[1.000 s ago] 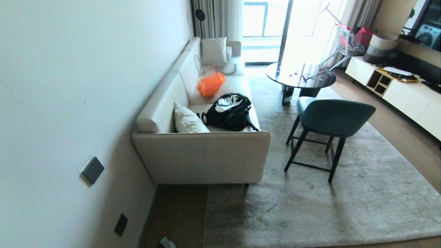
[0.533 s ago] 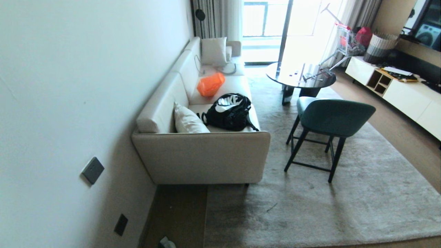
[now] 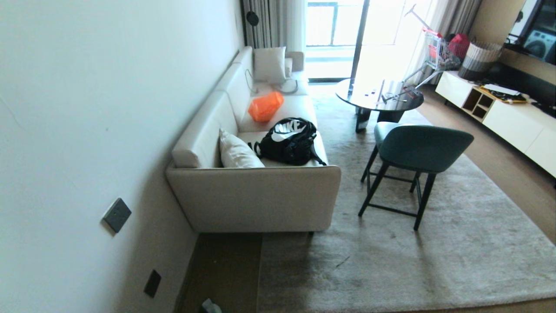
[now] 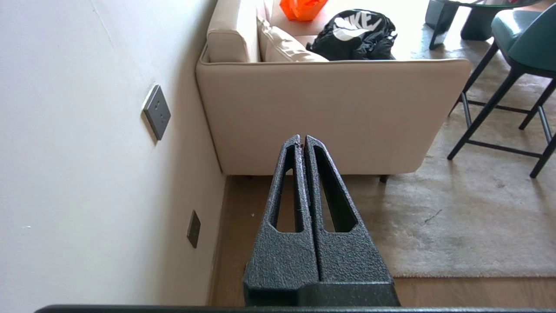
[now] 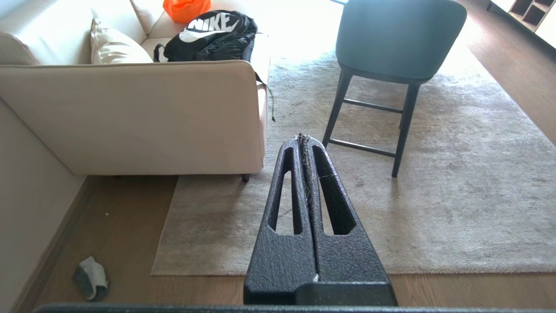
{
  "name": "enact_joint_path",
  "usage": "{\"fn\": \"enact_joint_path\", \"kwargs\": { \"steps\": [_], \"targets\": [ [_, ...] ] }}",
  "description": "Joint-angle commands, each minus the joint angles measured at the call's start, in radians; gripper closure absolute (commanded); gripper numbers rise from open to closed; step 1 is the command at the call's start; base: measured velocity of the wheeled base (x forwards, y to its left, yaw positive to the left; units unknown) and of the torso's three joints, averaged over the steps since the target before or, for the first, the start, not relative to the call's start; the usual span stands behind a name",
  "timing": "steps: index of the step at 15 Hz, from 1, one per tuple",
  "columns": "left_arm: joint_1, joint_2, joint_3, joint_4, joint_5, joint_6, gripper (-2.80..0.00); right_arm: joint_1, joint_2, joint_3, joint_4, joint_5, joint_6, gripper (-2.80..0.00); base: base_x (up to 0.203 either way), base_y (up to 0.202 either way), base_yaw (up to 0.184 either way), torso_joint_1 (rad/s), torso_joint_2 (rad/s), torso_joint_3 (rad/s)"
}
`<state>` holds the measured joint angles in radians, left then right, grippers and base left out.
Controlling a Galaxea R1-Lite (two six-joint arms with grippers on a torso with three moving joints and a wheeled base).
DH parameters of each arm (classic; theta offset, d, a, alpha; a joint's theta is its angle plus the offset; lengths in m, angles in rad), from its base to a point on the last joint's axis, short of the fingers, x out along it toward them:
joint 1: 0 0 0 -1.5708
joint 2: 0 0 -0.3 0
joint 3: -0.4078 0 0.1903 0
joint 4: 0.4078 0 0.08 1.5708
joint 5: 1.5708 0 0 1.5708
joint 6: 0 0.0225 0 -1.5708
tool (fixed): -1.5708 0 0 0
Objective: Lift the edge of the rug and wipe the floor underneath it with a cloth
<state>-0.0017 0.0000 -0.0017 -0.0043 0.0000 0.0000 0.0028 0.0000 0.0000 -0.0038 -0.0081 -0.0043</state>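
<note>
Rug edge [image 5: 278, 273] lies flat and untouched on the floor [image 5: 126, 226], running along the lower part of the right wrist view, with its square corner at lower left there. Left gripper [image 4: 302, 138] sits at the centre of its own view, fingers pressed together and empty, pointing toward the sofa [image 4: 330, 113]. Right gripper [image 5: 302, 138] is likewise closed on nothing, aimed over the rug toward the chair [image 5: 395, 43]. Neither arm appears in the head view.

Cloth [image 5: 91, 278] lies crumpled on bare planks at the lower left of the right wrist view, near the wall [image 5: 26, 165] and well apart from the rug corner; a sliver of it shows at the bottom edge of the head view.

My judgement: the rug is short plush pile, limp and floppy, so a pinch at the corner should peel it up easily, though the sofa and chair standing on it will hold the rest down. The corner looks the best place to grip. The cloth is small, fuzzy, light and soft; a pinch at its raised fold should take it. The planks are smooth, grained brown wood.
</note>
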Motion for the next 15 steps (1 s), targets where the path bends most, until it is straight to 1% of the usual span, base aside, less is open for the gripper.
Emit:
{"fn": "enact_joint_path", "kwargs": {
  "steps": [1, 15],
  "targets": [
    [0.0, 0.0, 0.0, 0.0, 0.0, -0.001, 0.0, 0.0, 0.002, 0.0, -0.001, 0.0, 0.0, 0.0, 0.0, 0.0, 0.0, 0.0, 0.0, 0.0],
    [0.0, 0.0, 0.0, 0.0, 0.0, 0.0, 0.0, 0.0, 0.0, 0.0, 0.001, 0.0, -0.001, 0.0, 0.0, 0.0, 0.0, 0.0, 0.0, 0.0]
  ]
}}
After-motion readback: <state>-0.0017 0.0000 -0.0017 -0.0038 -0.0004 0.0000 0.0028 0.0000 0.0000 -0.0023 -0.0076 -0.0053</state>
